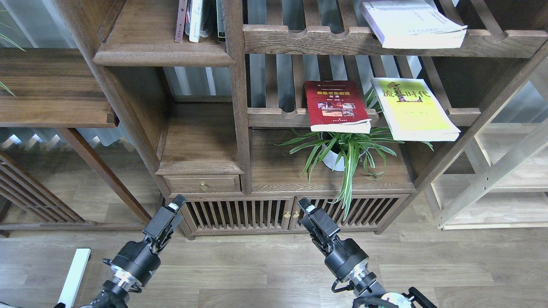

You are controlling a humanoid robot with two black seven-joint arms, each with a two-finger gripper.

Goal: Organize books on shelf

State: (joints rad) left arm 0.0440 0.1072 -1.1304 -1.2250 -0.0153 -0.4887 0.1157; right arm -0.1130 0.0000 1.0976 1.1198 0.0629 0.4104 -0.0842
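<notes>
The dark red book (337, 105) and the yellow-green book (414, 109) lie flat on a slatted shelf, overhanging its front rail. The thick pale lavender-white book (413, 23) lies flat on the slatted shelf above. The solid dark-brown shelf (162, 57) with a rounded front edge is at the upper left. My left gripper (176, 202) and right gripper (303, 204) are low in front of the cabinet base, far below the books. Both look shut and empty.
Thin upright books (197, 19) stand on the solid shelf. A spider plant in a white pot (342, 152) sits under the red book. A small drawer (203, 185) and slatted cabinet doors (257, 214) are just beyond the grippers. A pale light-wood rack (492, 188) stands at right.
</notes>
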